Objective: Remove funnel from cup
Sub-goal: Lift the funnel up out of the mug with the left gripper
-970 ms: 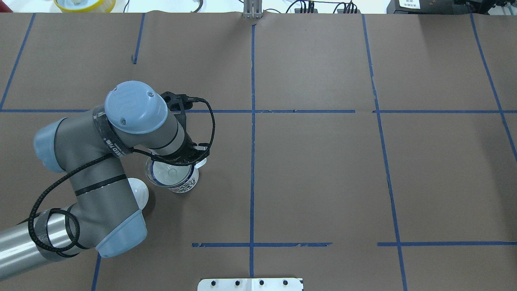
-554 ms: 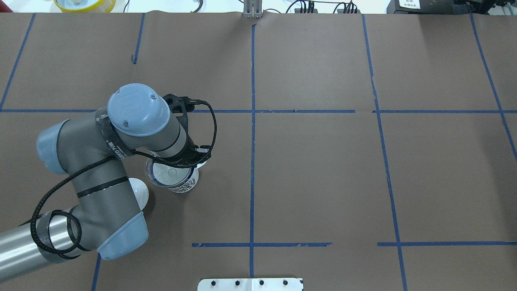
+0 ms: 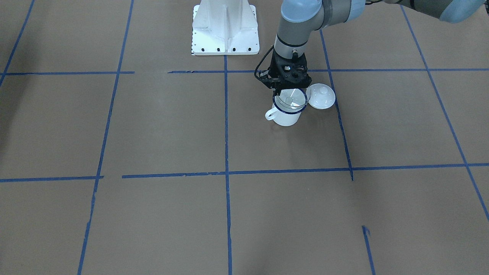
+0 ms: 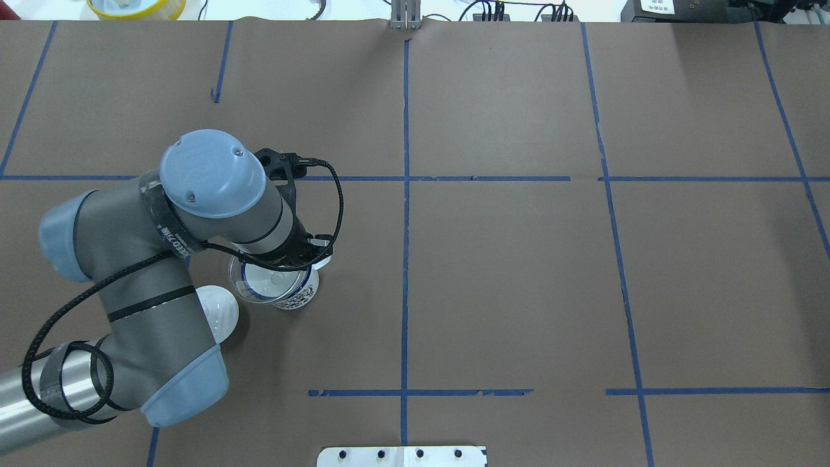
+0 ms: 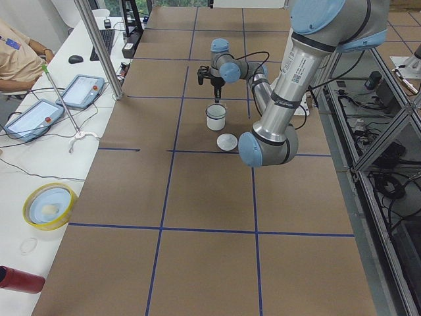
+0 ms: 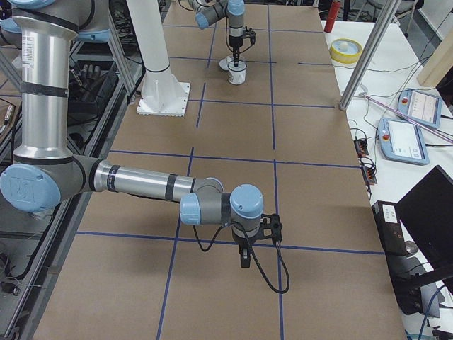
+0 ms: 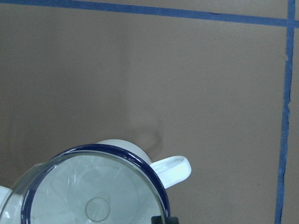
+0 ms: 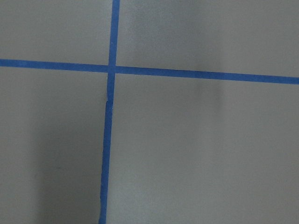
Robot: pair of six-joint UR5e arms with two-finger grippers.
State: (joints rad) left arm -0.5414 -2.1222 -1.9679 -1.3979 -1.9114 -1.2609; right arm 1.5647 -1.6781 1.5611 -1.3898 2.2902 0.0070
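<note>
The cup (image 3: 285, 117) is a white enamel mug with a dark blue rim, standing on the brown table with its handle (image 7: 173, 169) pointing sideways. The clear funnel (image 3: 292, 98) is tilted, its bowl over the cup's mouth and raised a little off the rim. In the overhead view the funnel (image 4: 266, 283) sits offset to the left of the cup (image 4: 297, 297). My left gripper (image 3: 290, 90) points down, shut on the funnel's near rim. Both fingertips show at the wrist view's bottom edge. My right gripper (image 6: 244, 258) hangs low over bare table far away; I cannot tell its state.
A white round knobbed lid (image 3: 321, 96) lies right beside the cup, on the robot's left of it. The white robot base (image 3: 225, 28) stands behind. A yellow bowl (image 5: 47, 205) and operator tablets (image 5: 84, 90) sit on the side bench.
My left arm has shifted a little to the left and up, and the funnel has moved with it, now offset from the cup's rim. The cup and lid have stayed put.
</note>
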